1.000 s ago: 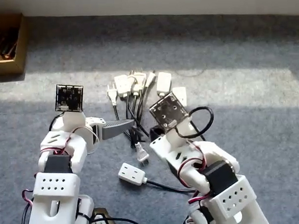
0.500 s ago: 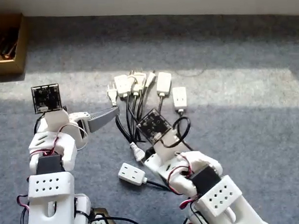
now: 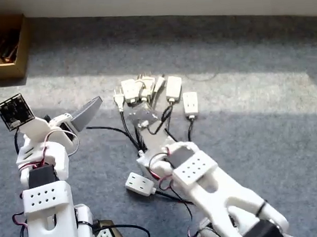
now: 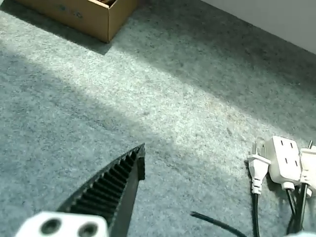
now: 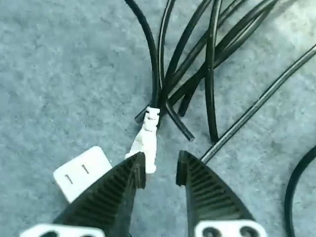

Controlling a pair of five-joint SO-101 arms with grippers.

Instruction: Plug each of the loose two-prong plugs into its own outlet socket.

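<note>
My right gripper [image 5: 160, 170] is open and points down at the carpet. A white two-prong plug [image 5: 146, 139] on a black cord lies by the tip of one of its fingers [image 5: 129, 185], not between them. A white outlet socket [image 5: 81, 173] lies just beside that finger, and shows on the carpet [image 3: 139, 184] below the right arm [image 3: 186, 172]. Several more white plugs and sockets [image 3: 152, 90] lie in a row farther back. My left gripper [image 3: 88, 111] hangs off to the left, apart from the cords, with a white plug [image 4: 256, 170] and a socket [image 4: 282, 160] beyond it.
Tangled black cords [image 5: 197, 59] run across the grey carpet between the back row and the right arm. A cardboard box [image 3: 7, 48] stands at the far left edge, also in the left wrist view [image 4: 74, 12]. Open carpet [image 3: 262, 120] lies to the right.
The right arm has swung forward and left and come down over the cords and loose plug. The left arm has pulled back to the left, away from the cords.
</note>
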